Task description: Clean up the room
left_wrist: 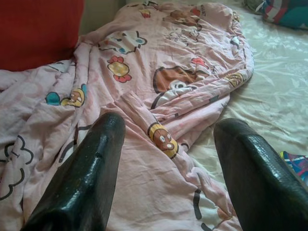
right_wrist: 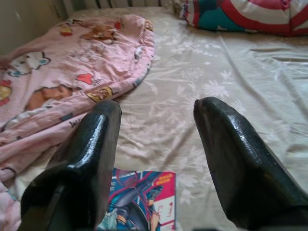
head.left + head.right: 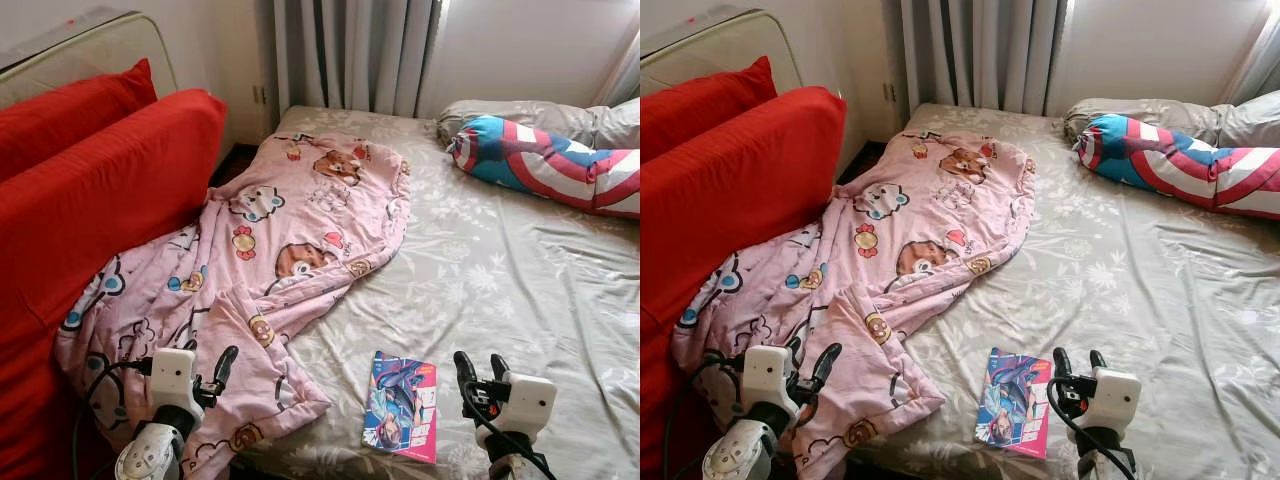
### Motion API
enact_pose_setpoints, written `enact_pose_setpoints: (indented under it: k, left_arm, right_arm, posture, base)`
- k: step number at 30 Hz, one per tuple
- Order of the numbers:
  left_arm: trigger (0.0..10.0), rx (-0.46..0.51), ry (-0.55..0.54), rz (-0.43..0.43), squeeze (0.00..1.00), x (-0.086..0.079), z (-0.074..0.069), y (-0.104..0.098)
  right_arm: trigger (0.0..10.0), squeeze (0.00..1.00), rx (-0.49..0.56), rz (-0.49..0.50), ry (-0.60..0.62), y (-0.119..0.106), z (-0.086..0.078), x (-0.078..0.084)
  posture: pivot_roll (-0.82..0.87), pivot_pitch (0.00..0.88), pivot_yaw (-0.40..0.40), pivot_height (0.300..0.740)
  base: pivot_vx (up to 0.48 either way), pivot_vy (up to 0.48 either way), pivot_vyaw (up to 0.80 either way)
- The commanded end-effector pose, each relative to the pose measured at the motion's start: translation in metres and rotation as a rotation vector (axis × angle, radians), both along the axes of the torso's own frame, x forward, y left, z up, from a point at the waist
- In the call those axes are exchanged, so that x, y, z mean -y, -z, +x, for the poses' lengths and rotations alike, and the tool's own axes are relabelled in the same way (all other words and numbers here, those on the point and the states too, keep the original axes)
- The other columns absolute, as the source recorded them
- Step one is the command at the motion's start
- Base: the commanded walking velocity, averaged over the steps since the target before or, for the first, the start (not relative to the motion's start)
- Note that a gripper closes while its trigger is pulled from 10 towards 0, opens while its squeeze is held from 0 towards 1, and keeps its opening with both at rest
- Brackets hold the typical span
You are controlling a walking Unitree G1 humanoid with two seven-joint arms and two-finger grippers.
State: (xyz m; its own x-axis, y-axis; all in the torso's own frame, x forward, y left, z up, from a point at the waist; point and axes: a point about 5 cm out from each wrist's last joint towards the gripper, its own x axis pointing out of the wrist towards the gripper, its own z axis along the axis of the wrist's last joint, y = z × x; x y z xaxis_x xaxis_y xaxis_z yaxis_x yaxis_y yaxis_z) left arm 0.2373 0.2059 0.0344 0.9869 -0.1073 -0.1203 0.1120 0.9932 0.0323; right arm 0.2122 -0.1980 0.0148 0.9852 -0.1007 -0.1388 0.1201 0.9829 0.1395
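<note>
Lying flat on the bed close to its near edge, the magazine with the bright cartoon cover, long axis running from the near edge toward the far edge with a slight tilt. Hovering just beside it on the side toward the bed's right edge, the right gripper, fingers spread apart and holding nothing; in the right wrist view the magazine's cover showing low between and beneath the two black fingers, so judged to be just short of the jaws and slightly toward the left finger. Hanging over the near corner of the crumpled pink blanket, the left gripper, fingers likewise apart and empty, well apart from the magazine. Draping from the red sofa cushions across the bed's left edge, the blanket, its long axis running toward the far edge. Judging the right arm the nearer to the magazine, the left the nearer to the blanket.
</note>
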Motion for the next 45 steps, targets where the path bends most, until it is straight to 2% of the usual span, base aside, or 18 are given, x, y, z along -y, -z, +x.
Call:
enact_pose_setpoints:
  k: [1, 7, 14, 19, 22, 27, 36, 45]
  left_arm:
    - [10.0, -0.011, 0.016, 0.006, 0.00, 0.006, 0.003, -0.001]
    - [10.0, -0.017, 0.016, -0.011, 0.00, 0.011, 0.001, 0.001]
    - [10.0, -0.020, -0.004, -0.033, 0.00, 0.015, -0.001, 0.000]
    - [10.0, -0.013, -0.008, -0.039, 0.00, 0.017, 0.000, -0.002]
    - [10.0, -0.020, -0.020, -0.040, 0.00, 0.017, -0.003, 0.000]
    - [10.0, -0.018, -0.015, -0.036, 0.00, 0.017, 0.001, -0.002]
    - [10.0, -0.019, -0.034, -0.041, 0.00, 0.015, -0.002, -0.003]
    - [10.0, -0.020, -0.058, -0.037, 0.00, 0.010, -0.002, -0.003]
  right_arm:
    - [10.0, 0.00, 0.008, -0.004, 0.000, -0.006, 0.007, 0.000]
    - [10.0, 0.00, -0.015, -0.012, -0.035, -0.010, 0.012, -0.004]
    - [10.0, 0.00, -0.022, -0.015, -0.085, -0.013, 0.017, -0.007]
    - [10.0, 0.00, -0.010, -0.008, -0.110, -0.017, 0.020, -0.009]
    - [10.0, 0.00, 0.008, 0.017, -0.091, -0.018, 0.018, -0.008]
    - [10.0, 0.00, 0.013, 0.023, -0.098, -0.021, 0.021, -0.011]
    - [10.0, 0.00, -0.030, 0.021, -0.094, -0.015, 0.016, -0.011]
    - [10.0, 0.00, -0.031, 0.031, -0.123, -0.014, 0.017, -0.016]
  posture:
    - [-0.08, 0.069, -0.004, 0.740]
    - [-0.08, 0.082, -0.019, 0.740]
    - [-0.08, 0.103, -0.039, 0.690]
    - [-0.08, 0.105, -0.043, 0.670]
    - [-0.08, 0.089, -0.042, 0.670]
    - [-0.09, 0.100, -0.039, 0.670]
    - [-0.08, 0.089, -0.036, 0.670]
    - [-0.08, 0.079, -0.037, 0.610]
  base:
    - [0.000, 0.000, 0.00]
    - [0.000, 0.000, 0.00]
    - [0.000, 0.000, 0.00]
    - [0.000, 0.000, 0.00]
    - [0.000, 0.000, 0.00]
    - [0.000, 0.000, 0.00]
    - [0.000, 0.000, 0.00]
    - [0.000, 0.000, 0.00]
